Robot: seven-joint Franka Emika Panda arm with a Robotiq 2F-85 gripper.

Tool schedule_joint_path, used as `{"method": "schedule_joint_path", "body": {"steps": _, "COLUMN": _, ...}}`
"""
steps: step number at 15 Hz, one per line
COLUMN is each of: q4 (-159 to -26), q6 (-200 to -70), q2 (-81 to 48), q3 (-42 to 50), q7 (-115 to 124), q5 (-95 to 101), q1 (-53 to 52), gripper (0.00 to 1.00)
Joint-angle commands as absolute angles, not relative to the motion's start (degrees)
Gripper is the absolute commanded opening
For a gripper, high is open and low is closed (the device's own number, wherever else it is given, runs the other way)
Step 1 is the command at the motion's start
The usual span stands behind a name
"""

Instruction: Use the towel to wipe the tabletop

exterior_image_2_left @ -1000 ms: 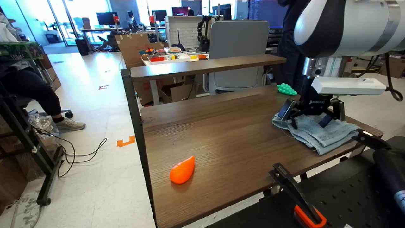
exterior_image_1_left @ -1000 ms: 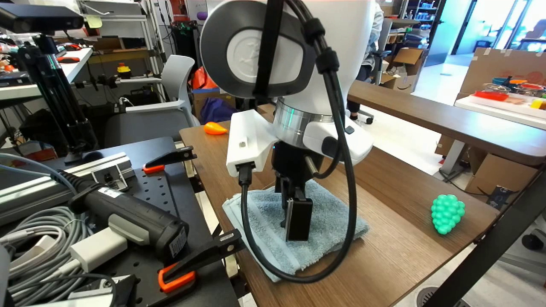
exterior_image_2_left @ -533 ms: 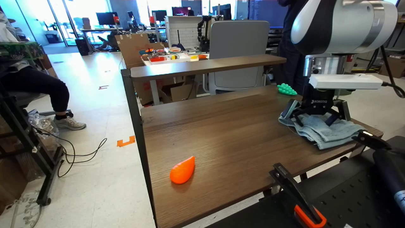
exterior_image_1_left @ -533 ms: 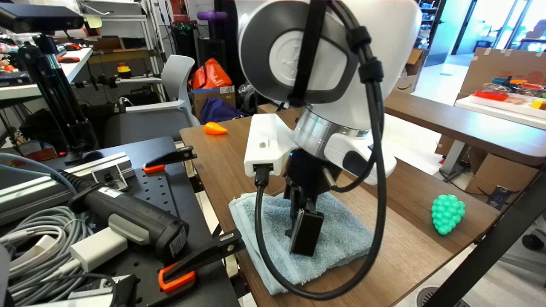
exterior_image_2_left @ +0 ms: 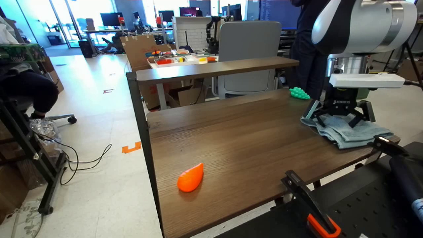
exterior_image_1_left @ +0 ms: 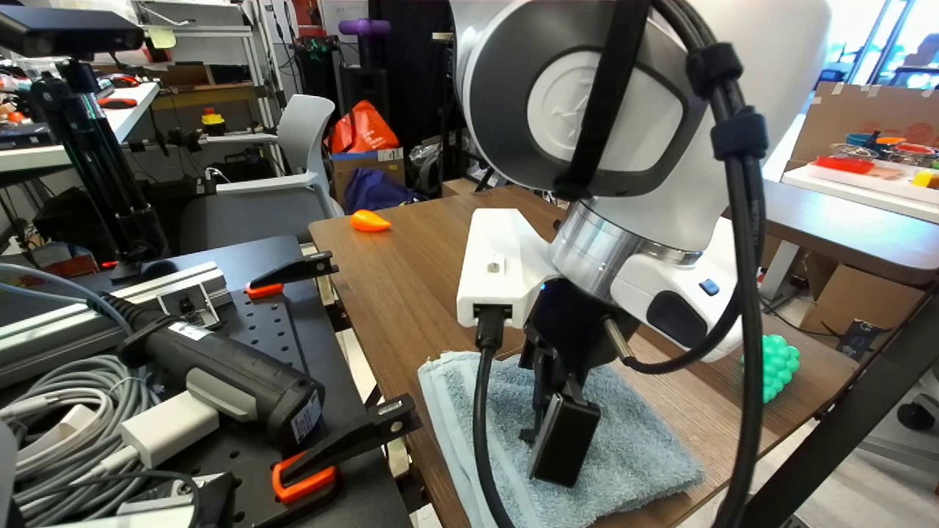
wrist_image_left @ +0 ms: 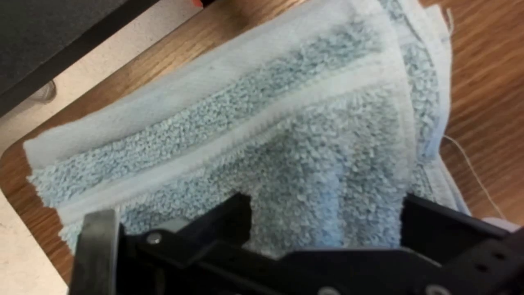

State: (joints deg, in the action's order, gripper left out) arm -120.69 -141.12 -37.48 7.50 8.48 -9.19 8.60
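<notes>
The towel is a pale blue-grey folded terry pad. It lies flat on the brown wood-grain tabletop near one end. In an exterior view the towel sits at the far right of the tabletop. My gripper points down onto the towel, its two fingers spread wide and apparently touching the cloth. In the wrist view, the fingers of my gripper stand well apart with the towel spread under and between them. The fingers' lower contact with the cloth is partly hidden.
A green bumpy toy lies at the tabletop's far edge. An orange teardrop toy lies at the opposite end. A raised wooden shelf runs along one side. Black-and-orange clamps and a black cart border the other side.
My gripper and the towel under it have slid together along the tabletop toward the end away from the orange toy. The fingers stay spread. The two toys have not moved.
</notes>
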Motion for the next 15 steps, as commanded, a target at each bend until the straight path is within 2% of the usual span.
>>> {"method": "schedule_joint_path", "body": {"steps": 1, "q4": -118.5, "q6": -143.6, "q2": -40.1, "q3": 4.9, "q7": 7.4, "q5": -12.0, "q1": 10.0, "gripper": 1.0}}
{"method": "schedule_joint_path", "body": {"steps": 7, "q4": -108.1, "q6": -137.7, "q2": -41.4, "q3": -2.5, "q7": 6.7, "q5": -21.9, "q1": 11.9, "gripper": 1.0}}
{"method": "schedule_joint_path", "body": {"steps": 15, "q4": -86.1, "q6": -126.3, "q2": -53.1, "q3": -0.2, "q7": 11.8, "q5": -22.2, "q1": 13.0, "gripper": 1.0}}
